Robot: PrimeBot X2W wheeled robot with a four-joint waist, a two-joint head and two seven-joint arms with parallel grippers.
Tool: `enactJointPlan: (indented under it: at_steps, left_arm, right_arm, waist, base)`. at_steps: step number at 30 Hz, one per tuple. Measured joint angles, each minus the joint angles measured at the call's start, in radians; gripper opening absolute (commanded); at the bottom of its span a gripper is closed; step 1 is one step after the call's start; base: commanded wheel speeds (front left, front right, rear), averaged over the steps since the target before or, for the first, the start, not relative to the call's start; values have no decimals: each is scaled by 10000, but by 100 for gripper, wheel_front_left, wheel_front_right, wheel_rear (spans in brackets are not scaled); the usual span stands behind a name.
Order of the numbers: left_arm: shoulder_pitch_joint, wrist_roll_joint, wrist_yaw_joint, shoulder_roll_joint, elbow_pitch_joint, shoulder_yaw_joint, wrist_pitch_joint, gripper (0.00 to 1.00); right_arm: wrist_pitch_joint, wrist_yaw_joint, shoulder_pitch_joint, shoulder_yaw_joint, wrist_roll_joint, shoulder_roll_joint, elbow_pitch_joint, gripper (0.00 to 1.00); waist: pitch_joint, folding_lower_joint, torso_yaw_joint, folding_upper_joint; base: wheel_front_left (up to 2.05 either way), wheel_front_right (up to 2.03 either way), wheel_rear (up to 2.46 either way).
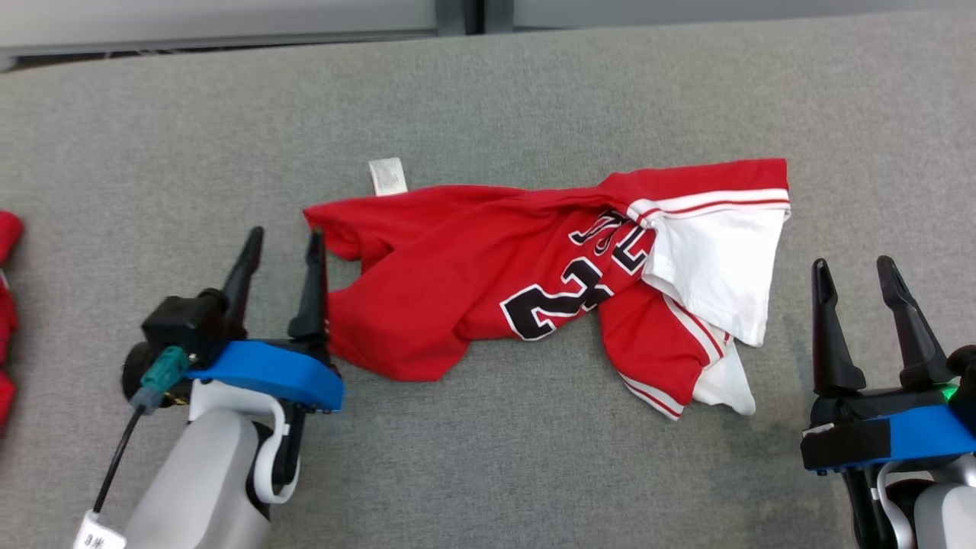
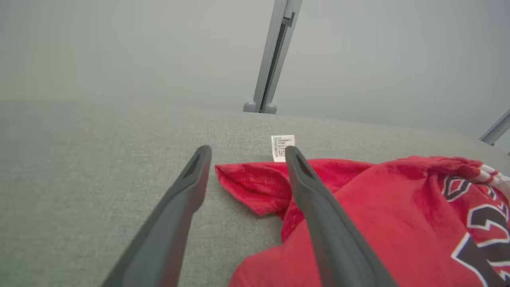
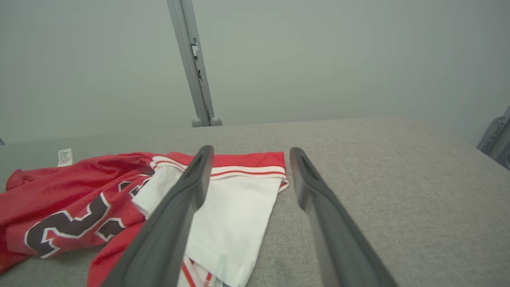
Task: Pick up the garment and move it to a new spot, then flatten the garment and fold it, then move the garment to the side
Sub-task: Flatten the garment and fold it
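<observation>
L jaws wide at garment [image 1: 473,290] edge; R jaws wide, near opp. edge

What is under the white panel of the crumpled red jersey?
Beneath the white panel, a red white-striped fold and another white layer of the jersey poke out; anything deeper is covered.

Crumpled red mesh jersey [image 1: 457,290] w/ black numerals and white striped panels lies mid grey fabric tabletop [image 1: 488,91], small white care label [image 1: 387,176] sticking out at its far edge. Left end effector [image 1: 284,235], lower left, has fingers spread w/ nothing between, inner finger right at the jersey's left edge. Right end effector [image 1: 852,265], lower right, fingers also apart, sits near but clear of the white panel; more red cloth [image 1: 6,305] at the pic's left edge.
</observation>
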Motion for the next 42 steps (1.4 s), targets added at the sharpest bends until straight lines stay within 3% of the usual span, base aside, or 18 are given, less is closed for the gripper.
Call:
enactJointPlan:
  at_steps: [8,16,37,42]
  left_arm:
    - [1071,1030,443,368,-1553,1026,-113,100]
    - [2492,1409,688,589,-2374,1032,-107,100]
    - [2648,1250,773,621,-2581,884,46,100]
    - [2098,1093,263,665,-2393,451,798,100]
  right_arm:
    - [313,0,308,100,-169,-84,-226,100]
    - [631,0,803,199,-249,-117,-451,100]
    - [736,0,852,211,-159,-169,-502,100]
    - [754,0,832,209,-155,-167,-541,100]
  waist:
    - [-776,-1,258,-2]
    - [-1335,-2,365,-3]
    - [-1307,0,371,-3]
    - [-1028,0,333,-3]
  base:
    - [0,0,0]
    - [0,0,0]
    - [0,0,0]
    - [0,0,0]
